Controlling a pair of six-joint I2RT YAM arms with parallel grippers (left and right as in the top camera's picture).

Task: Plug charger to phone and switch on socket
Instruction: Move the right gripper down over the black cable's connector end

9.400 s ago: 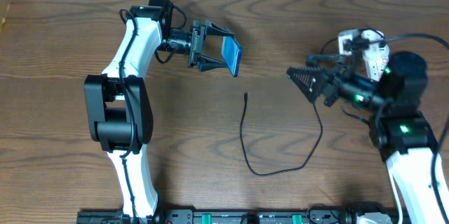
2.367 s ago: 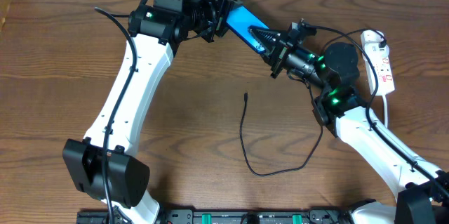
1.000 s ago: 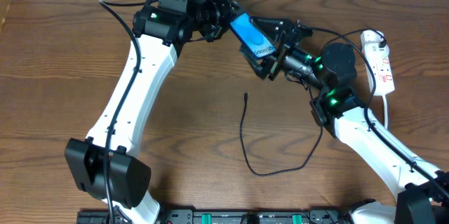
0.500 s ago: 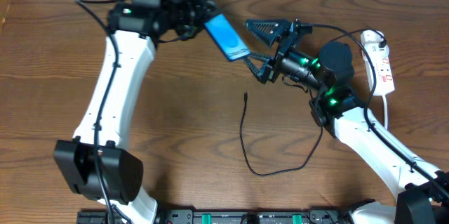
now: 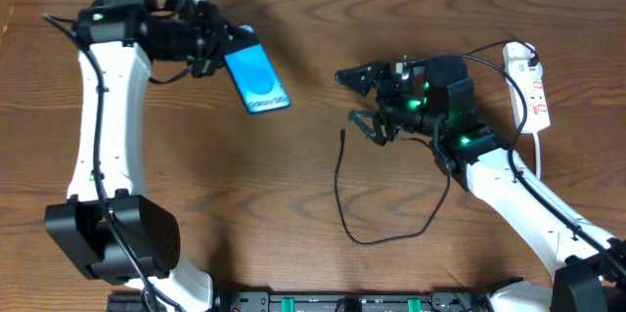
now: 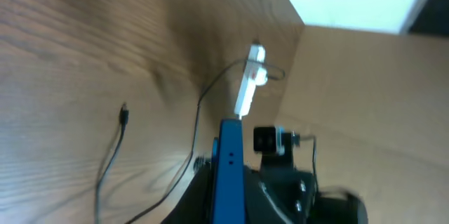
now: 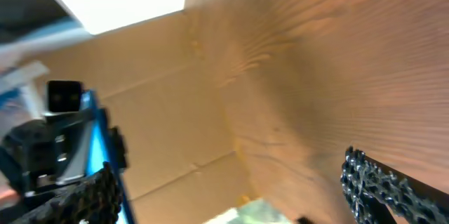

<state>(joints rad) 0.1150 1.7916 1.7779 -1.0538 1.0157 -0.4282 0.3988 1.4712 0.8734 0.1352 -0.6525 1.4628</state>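
Observation:
My left gripper is shut on the upper end of the phone, holding it in the air over the table's back left, blue screen up. The left wrist view shows the phone edge-on as a blue bar between the jaws. To the right, my right gripper stands wide open and empty, apart from the phone. The charger lies loose on the table, and its plug tip is just below the right gripper. The socket lies at the far right. The right wrist view shows both fingers spread, the phone far left.
The socket's white cord runs down along the right arm. A cardboard wall stands beyond the table's edge. In the left wrist view the charger tip and the socket lie ahead on the wood.
The left arm has swung left, carrying the phone away from the right gripper. The right gripper, closed on the phone's end earlier, has opened wide and dropped slightly toward the charger tip.

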